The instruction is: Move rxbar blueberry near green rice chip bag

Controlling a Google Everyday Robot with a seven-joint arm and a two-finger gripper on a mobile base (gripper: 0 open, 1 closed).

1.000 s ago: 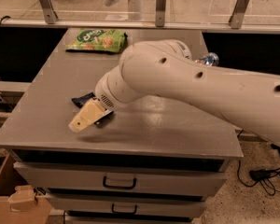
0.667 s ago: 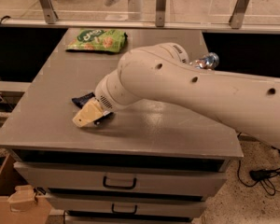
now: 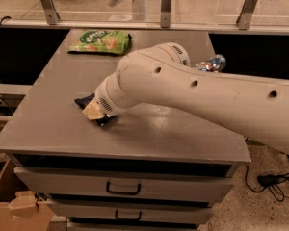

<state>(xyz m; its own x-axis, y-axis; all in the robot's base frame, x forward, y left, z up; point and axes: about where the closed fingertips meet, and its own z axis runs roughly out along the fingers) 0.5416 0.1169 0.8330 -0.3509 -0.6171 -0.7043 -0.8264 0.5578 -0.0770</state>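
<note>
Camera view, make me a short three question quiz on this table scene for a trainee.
1. True or false: the flat bright green crinkly chip bag lies at the grey table's far left.
2. Fill in: the crushed shiny silver-blue can sits toward the table's far ___ side.
3. The gripper is down at: A) the small flat dark navy bar wrapper, B) the green bag, C) the can.
Key: 1 true; 2 right; 3 A.
</note>
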